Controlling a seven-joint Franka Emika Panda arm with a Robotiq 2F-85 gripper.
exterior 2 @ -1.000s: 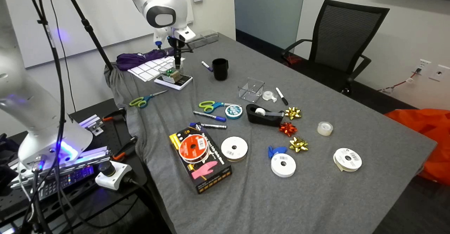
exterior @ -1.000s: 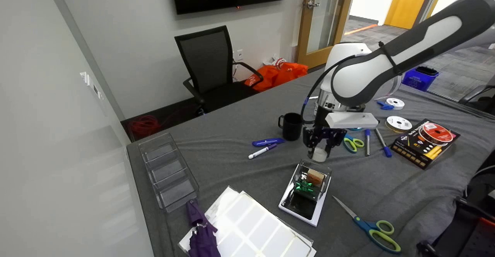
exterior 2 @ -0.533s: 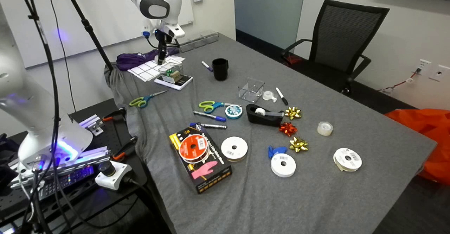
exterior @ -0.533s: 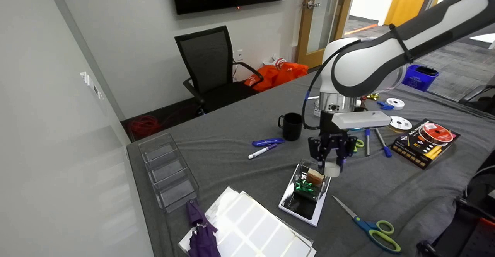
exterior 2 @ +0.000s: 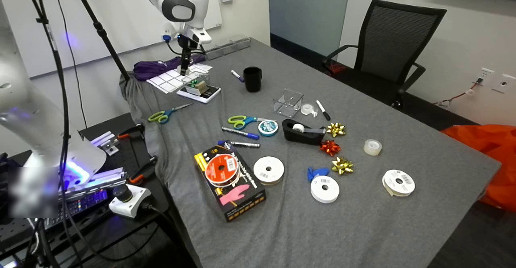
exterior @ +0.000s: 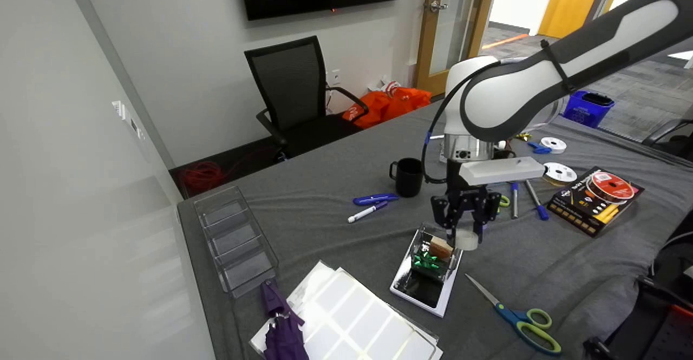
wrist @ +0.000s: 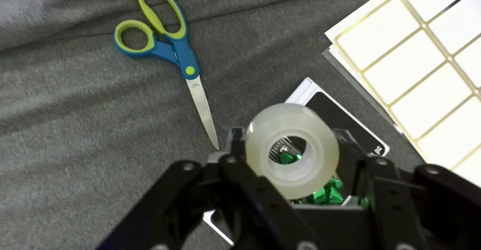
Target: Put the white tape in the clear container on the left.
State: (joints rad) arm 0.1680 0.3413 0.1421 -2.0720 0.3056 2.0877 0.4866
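Gripper point(wrist: 291, 148) was grasping the white tape point(exterior: 466, 239), fingertips point(wrist: 237, 144) at about 9 and 3 o'clock on the ring's outer wall in the wrist view. Tape hung at about 2 o'clock of the small clear container point(exterior: 453, 262) in an exterior view, apparently in the air; that container sat on a flat black-and-white box point(exterior: 417, 290) and held a green bow point(exterior: 426, 261) and a tan block point(exterior: 441, 248). I took it as the target, but the compartmented clear tray point(exterior: 236, 239) at 9 o'clock in an exterior view also fit "on the left", so not certain. Step in hand, my read: lining up before the drop; pick done, release not. Next move called for a small shift toward the bow, 8 o'clock from the tape in an exterior view, then lower and let go. Bow and block probably left little room, so the roll could end up leaning or perched. Hard to make out: tape height over the rim, so couldn't say if it would clear. In the wrist view, gripper and tape covered most of the container; green bits showed through the hole and at 5 o'clock. In an exterior view the tape was barely a pale smudge by the fingertips point(exterior 2: 185, 65). Blurred patch point(exterior 2: 32, 191) at 8 o'clock in an exterior view masked whatever was there.
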